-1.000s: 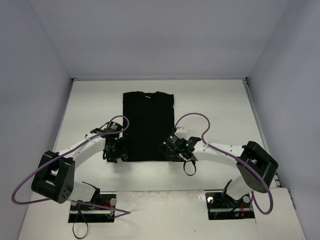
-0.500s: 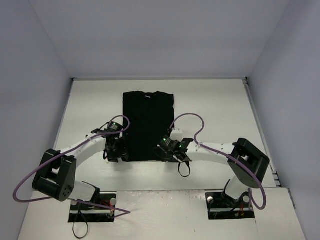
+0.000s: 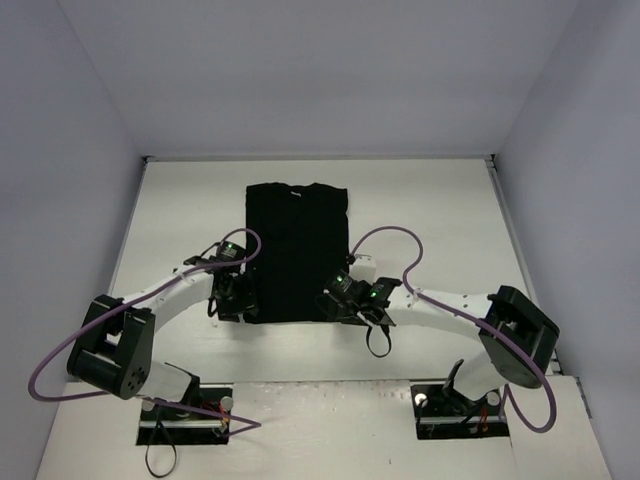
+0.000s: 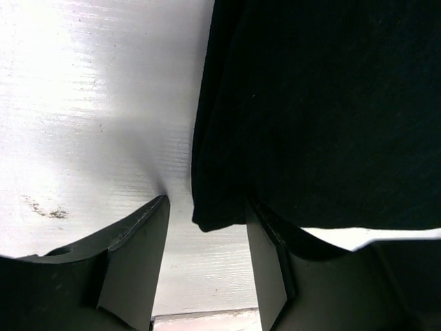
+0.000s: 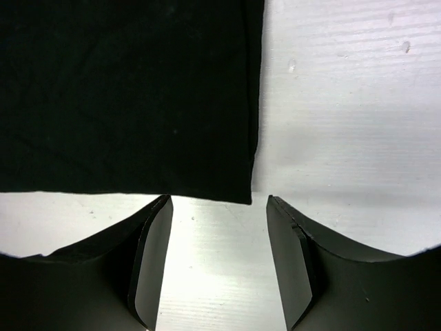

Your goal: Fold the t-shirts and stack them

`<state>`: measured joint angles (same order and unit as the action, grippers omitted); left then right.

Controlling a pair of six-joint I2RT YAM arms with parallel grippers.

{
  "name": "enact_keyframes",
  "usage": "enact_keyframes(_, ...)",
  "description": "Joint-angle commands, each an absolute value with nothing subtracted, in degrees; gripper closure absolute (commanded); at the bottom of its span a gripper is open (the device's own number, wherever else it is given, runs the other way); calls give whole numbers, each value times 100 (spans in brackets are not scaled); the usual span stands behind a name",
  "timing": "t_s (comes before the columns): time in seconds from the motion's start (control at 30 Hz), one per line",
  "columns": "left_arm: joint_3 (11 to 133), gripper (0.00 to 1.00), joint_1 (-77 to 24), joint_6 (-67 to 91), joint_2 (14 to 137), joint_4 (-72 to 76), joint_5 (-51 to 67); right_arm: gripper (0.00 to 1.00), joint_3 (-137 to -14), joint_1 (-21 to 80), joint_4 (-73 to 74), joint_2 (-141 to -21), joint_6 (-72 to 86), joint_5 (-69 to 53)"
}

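The plain black short-sleeved cloth t-shirt (image 3: 297, 250) is shown laid flat as a long rectangle at the middle of the white table (image 3: 440, 210), collar toward the far edge. The left hand (image 4: 200, 269) and the right hand (image 5: 219, 262) are set at the garment's near corners, jaws parted, with nothing grasped.

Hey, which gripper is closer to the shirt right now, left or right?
Left. The shirt has its near-left corner lying between the open jaws of the left gripper. The right gripper is open just short of the near-right corner, which sits at its tips, not between them.
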<state>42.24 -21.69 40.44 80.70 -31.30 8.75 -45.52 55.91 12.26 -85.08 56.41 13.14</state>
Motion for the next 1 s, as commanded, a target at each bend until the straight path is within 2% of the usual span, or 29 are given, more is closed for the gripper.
enact_keyframes(0.0, 4245, 58, -2145, 3938, 8253, -2865, 712, 46, -4781, 5555, 1362, -8815, 5783, 1652)
enact_keyframes(0.2, 4187, 77, -2142, 3940, 8365, -2801, 714, 48, -4819, 5561, 1336, -9234, 5842, 1780)
enact_keyframes(0.3, 4157, 83, -2144, 3938, 8350, -2772, 732, 54, -4826, 5557, 1302, -9435, 5798, 1796)
enact_keyframes(0.4, 4155, 90, -2136, 3927, 8369, -2744, 736, 66, -4760, 5563, 1202, -9596, 5781, 1711)
enact_keyframes(0.47, 4156, 99, -2143, 3912, 8383, -2743, 714, 84, -4708, 5571, 1180, -9673, 5767, 1632)
enact_keyframes(0.5, 4157, 100, -2140, 3892, 8380, -2718, 712, 92, -4683, 5572, 1183, -9672, 5741, 1621)
enact_keyframes(0.57, 4141, 100, -2144, 3857, 8375, -2629, 727, 100, -4612, 5572, 1187, -9634, 5674, 1588)
enact_keyframes(0.73, 4342, 100, -2154, 3824, 8007, -2932, 1000, 100, -4534, 5576, 1458, -9134, 5490, 1405)
enact_keyframes(0.97, 4347, 100, -2205, 3972, 6319, -4568, 1251, 100, -4798, 6113, 2965, -8274, 5596, 1210)
